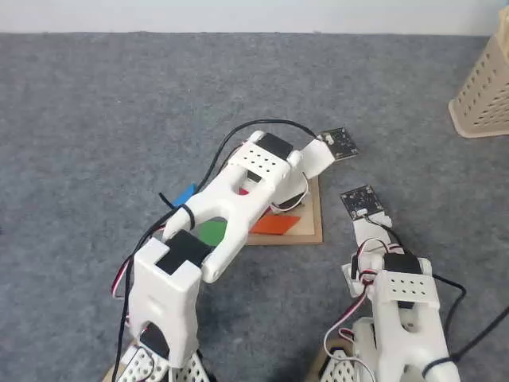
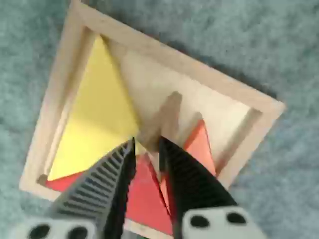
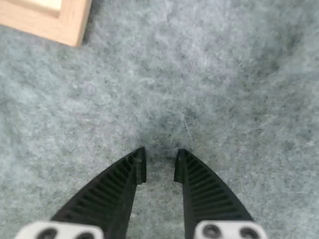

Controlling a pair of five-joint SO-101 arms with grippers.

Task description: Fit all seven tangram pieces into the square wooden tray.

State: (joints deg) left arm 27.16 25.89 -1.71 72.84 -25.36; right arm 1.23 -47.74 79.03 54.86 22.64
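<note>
At the left, a blue piece [image 1: 184, 195] and a green piece [image 1: 211, 231] show past the left arm. The arm hides the tray's edge there, so I cannot tell whether they lie in the tray or on the grey surface [image 1: 95, 119] beside it.

The left hand [image 2: 147, 142] hangs over the middle of the square wooden tray [image 2: 199, 69], its fingers a narrow gap apart with nothing between them. Below it a yellow triangle [image 2: 94, 124] lies flat against one wall, with a red piece [image 2: 144, 199] touching it. An orange piece [image 1: 276, 225] sits near the tray's near edge, and bare wood is left in the far part.

The pieces look like thin, flat wooden tiles, so they are probably light, stiff and fairly smooth. Lying flat, they offer little to pinch. The best hold is likely across two opposite edges at a narrow part, with the fingertips pressed slightly into the soft surface. Inside the tray, sliding a piece with one fingertip may work better than lifting it.

To the right of the tray, the right hand [image 3: 160, 152] hovers over the bare surface, narrowly parted and empty. A pale perforated bin [image 1: 485, 87] stands at the far right.
</note>
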